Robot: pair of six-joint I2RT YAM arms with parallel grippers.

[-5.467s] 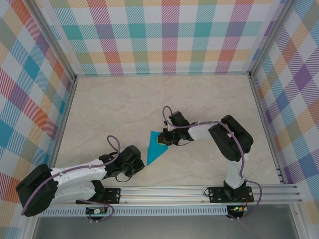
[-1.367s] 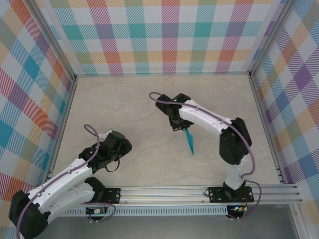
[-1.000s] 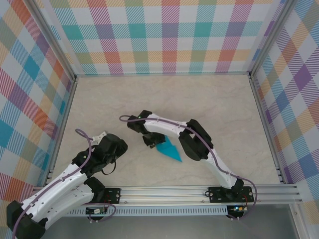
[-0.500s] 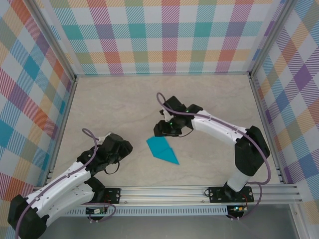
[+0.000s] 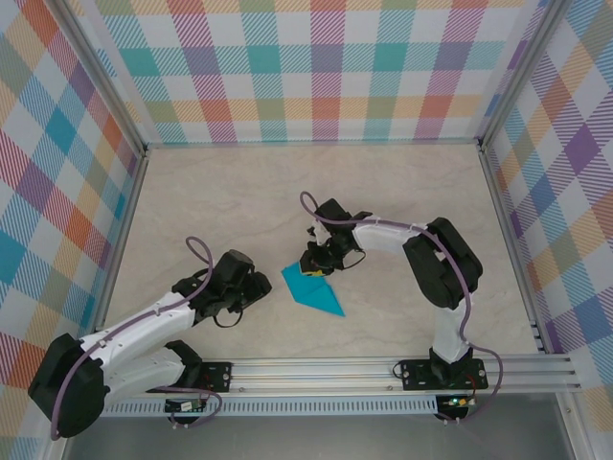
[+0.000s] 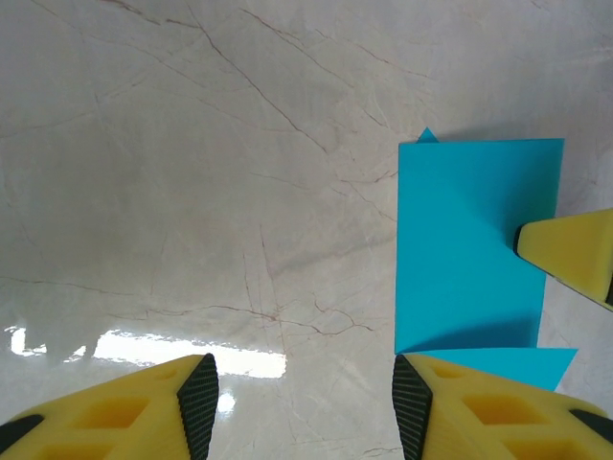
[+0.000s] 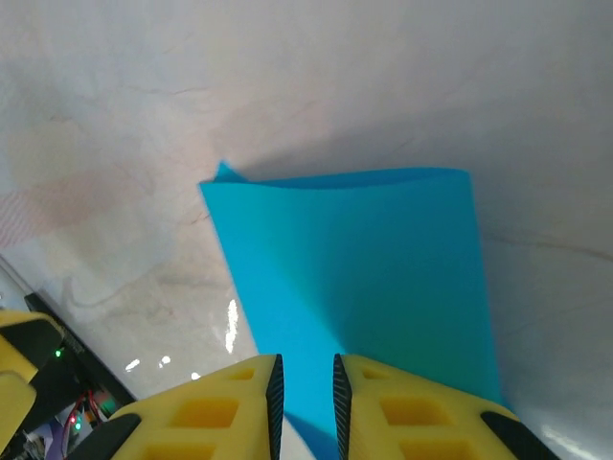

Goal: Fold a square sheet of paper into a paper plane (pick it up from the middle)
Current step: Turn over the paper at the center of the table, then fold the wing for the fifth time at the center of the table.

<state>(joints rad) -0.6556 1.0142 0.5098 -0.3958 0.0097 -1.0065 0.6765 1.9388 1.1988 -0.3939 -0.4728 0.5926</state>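
With the folded paper lying mid-way across the table, the right gripper nearly closed at its far edge (grip unclear) should probably draw the flap over squarely while the left gripper, jaws apart beside it, pins the layers.

Folded teal-blue paper lies mid-frame on the marble table. At bottom centre, the right gripper is nearly closed, possibly pinching it.
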